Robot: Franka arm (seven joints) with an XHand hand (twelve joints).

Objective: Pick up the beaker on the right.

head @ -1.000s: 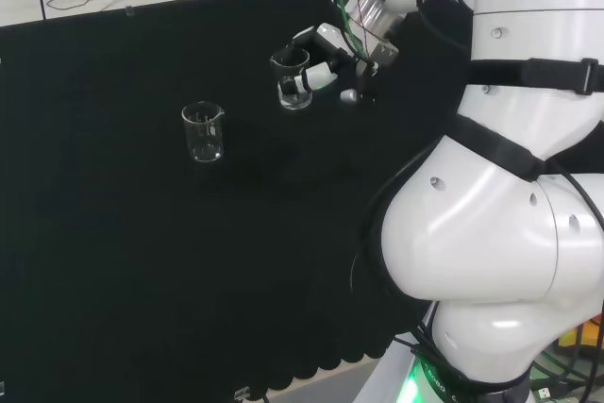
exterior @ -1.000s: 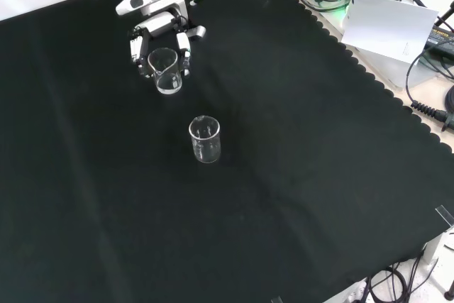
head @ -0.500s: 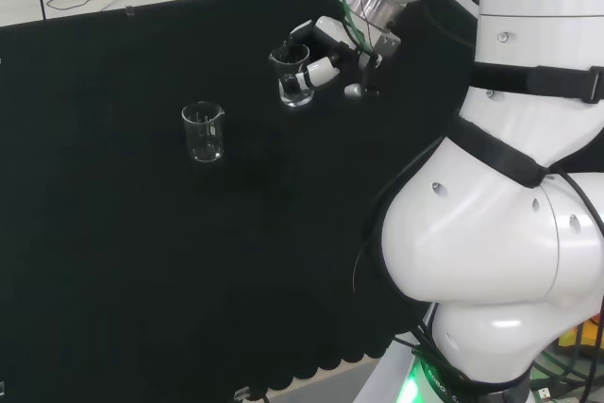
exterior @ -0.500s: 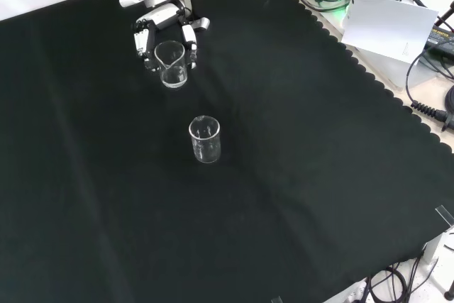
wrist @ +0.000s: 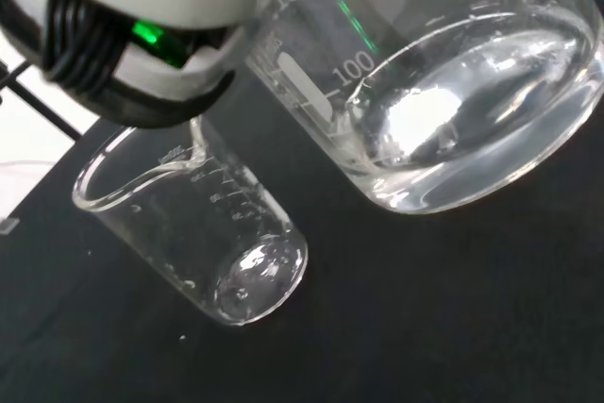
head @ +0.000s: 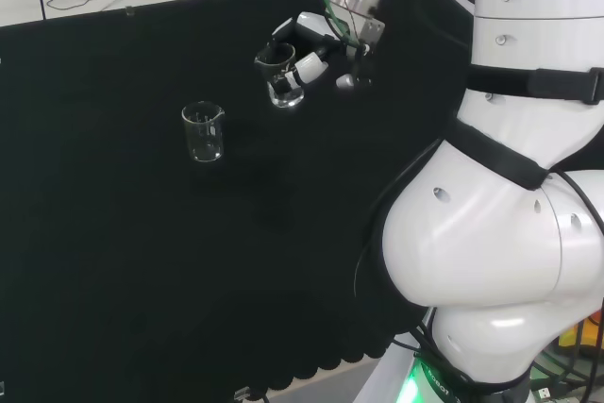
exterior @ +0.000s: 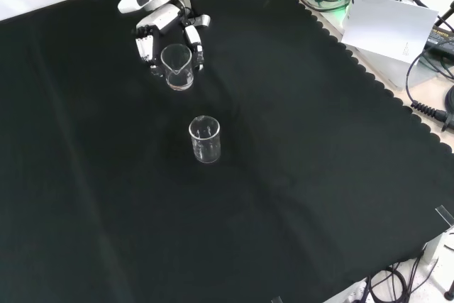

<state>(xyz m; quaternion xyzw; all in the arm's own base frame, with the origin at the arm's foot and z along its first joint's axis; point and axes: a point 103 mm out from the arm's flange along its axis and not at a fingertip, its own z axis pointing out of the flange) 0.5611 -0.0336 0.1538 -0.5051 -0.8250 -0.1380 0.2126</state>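
A small clear glass beaker [exterior: 205, 140] with a pouring lip stands upright and alone on the black cloth [exterior: 298, 175], well in from its scalloped edge. Beyond it, toward the cloth's far edge in the front view, the black and white hand [exterior: 170, 30] curls its fingers round a second clear beaker [exterior: 176, 67], tilted and lifted off the cloth.

Hand [head: 307, 56] with the held beaker [head: 280, 76] now sits higher and further left in the head view than a second ago, base clear of the cloth [head: 113, 233]. Front view: hand [exterior: 164, 30] and beaker [exterior: 177, 67] shift slightly right and toward the cloth's [exterior: 298, 175] middle, nearer the second beaker [exterior: 204, 140].
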